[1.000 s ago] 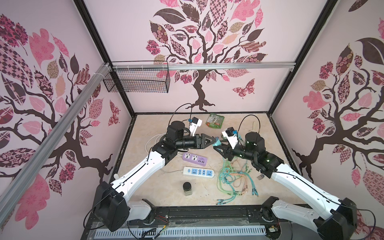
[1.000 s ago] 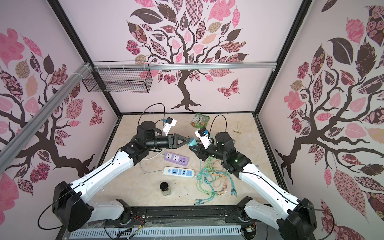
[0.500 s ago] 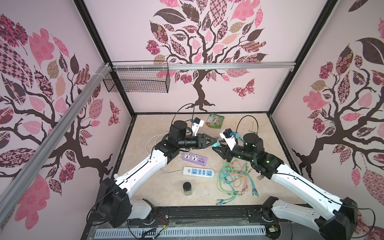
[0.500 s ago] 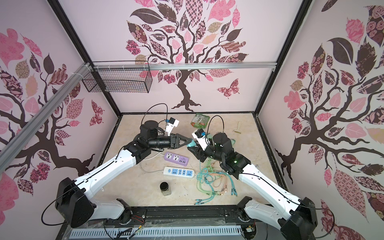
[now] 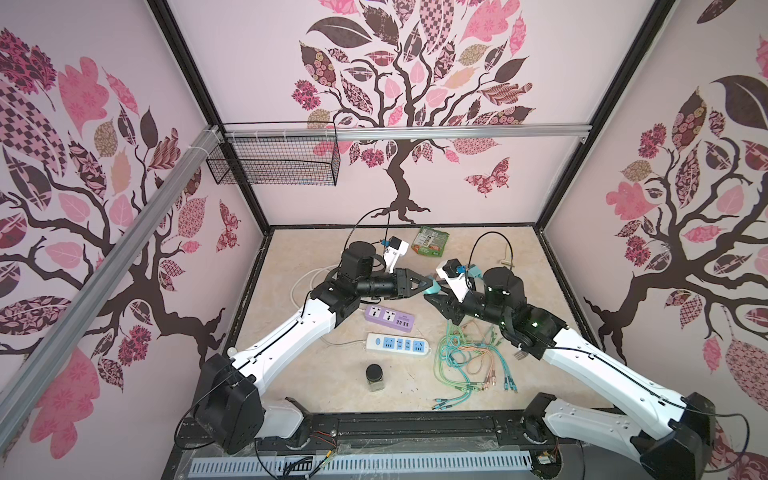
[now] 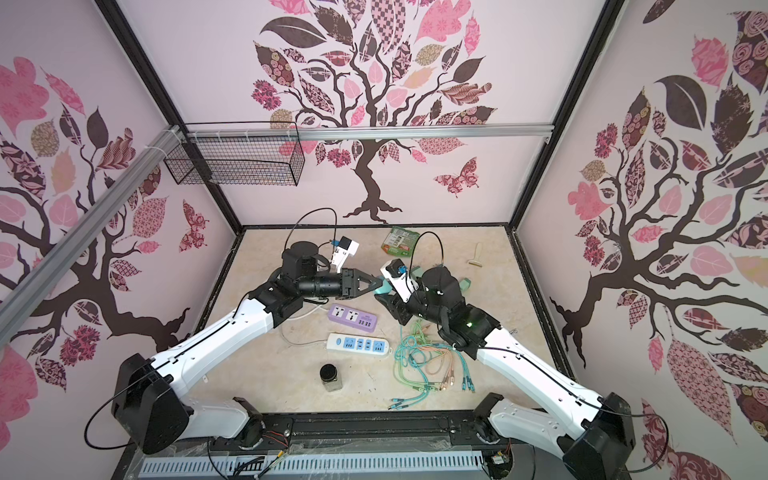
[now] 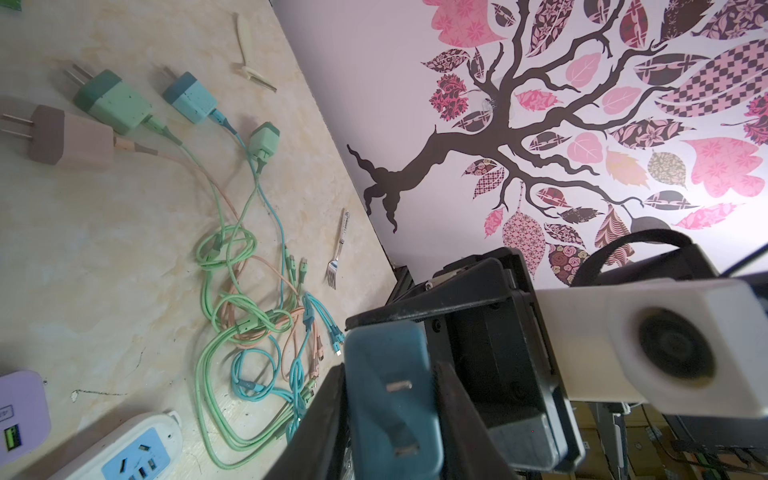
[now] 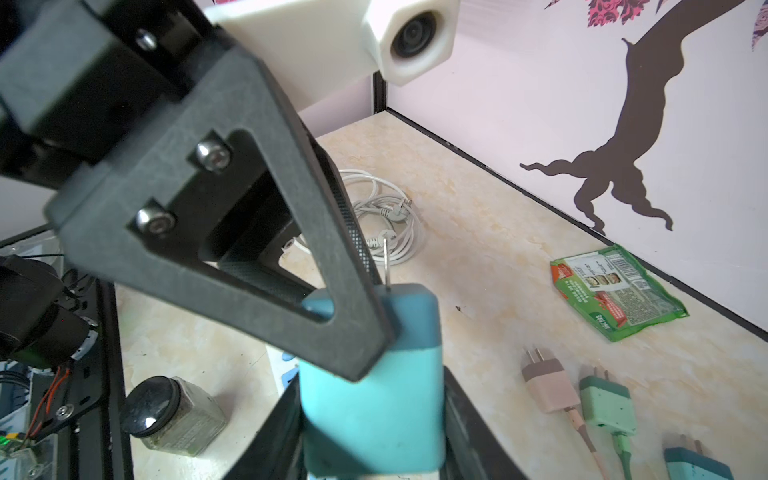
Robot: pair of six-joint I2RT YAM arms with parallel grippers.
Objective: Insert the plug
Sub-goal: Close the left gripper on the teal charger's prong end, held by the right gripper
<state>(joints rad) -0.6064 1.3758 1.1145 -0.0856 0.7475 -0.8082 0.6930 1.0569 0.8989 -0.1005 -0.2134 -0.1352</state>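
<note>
A teal plug [image 5: 433, 286] [image 6: 381, 287] hangs in the air above the middle of the table, between both grippers. My right gripper [image 8: 374, 436] [image 5: 430, 296] is shut on its light teal body [image 8: 374, 395]. My left gripper [image 7: 390, 415] [image 5: 428, 284] comes from the opposite side, with its fingers pressed against the plug's dark pronged end [image 7: 390, 395]. Two metal prongs point back toward the left wrist. Below lie a purple power strip [image 5: 390, 319] [image 6: 353, 318] and a white power strip [image 5: 397, 344] [image 7: 133, 451] with blue sockets.
A tangle of green, blue and pink cables [image 5: 465, 365] lies right of the strips, with loose pink [image 7: 70, 139], green [image 7: 114, 104] and blue [image 7: 189, 97] plugs behind. A dark-lidded jar [image 5: 375, 377], a fork [image 7: 337, 253], a green packet [image 5: 430, 241] and a coiled white cord [image 8: 382, 220] lie around.
My left gripper's fingers have narrowed from wide apart onto the plug's pronged end. Both grippers have hardly moved; the right one keeps its hold.
</note>
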